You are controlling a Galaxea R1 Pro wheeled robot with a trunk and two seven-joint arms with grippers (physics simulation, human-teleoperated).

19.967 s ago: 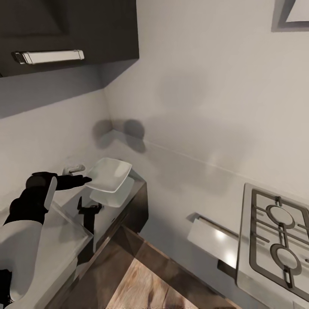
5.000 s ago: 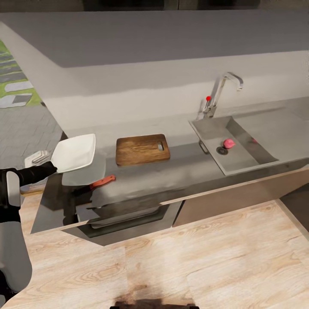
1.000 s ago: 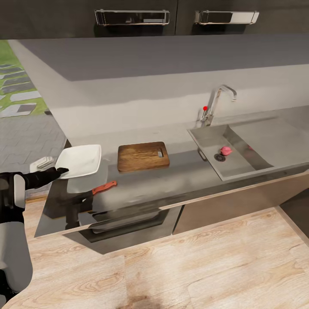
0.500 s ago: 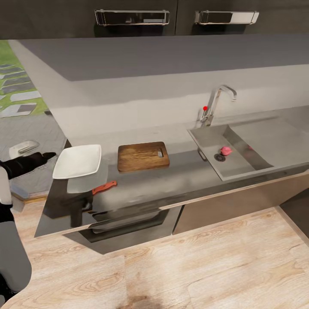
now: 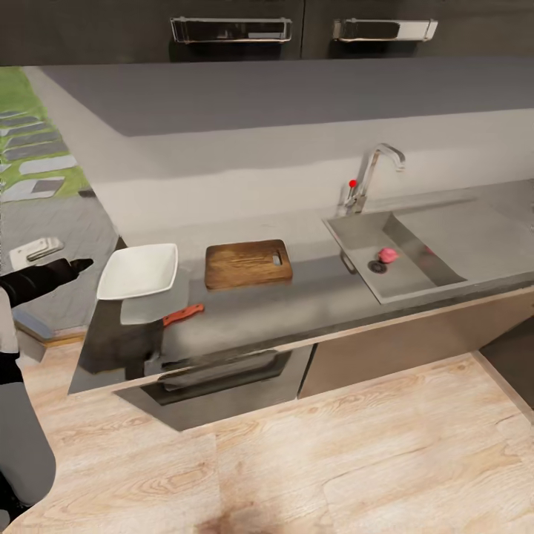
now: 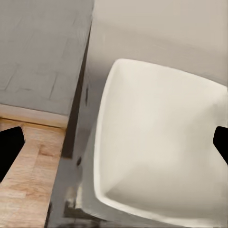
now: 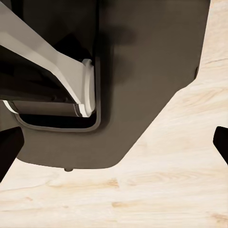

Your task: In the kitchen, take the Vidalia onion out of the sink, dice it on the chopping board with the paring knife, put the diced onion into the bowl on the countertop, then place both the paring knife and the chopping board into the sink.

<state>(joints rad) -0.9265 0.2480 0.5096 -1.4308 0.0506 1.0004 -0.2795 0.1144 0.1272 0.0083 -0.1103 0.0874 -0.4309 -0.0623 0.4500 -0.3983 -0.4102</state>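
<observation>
Your left gripper [image 5: 74,265] is hanging off the countertop's left end with its fingers spread and nothing between them, looking at the bowl [image 6: 156,142] from the wrist view. The bowl [image 5: 139,271] is sitting on the countertop [image 5: 297,297] at its left end, apart from those fingers. Your right gripper [image 7: 114,142] is pointing down at the robot's base and wood floor, its fingertips wide apart and empty.

Past the bowl, the board [image 5: 248,262] is lying with its long axis along the countertop, handle hole toward the sink. The knife [image 5: 182,314] is resting near the front edge, just in front of the bowl.

The onion [image 5: 387,255] is lying by the drain in the sink [image 5: 415,278], well off to the right of everything else. It is far from your left gripper, so the right arm is probably the better one for it, once the base is shifting right.
</observation>
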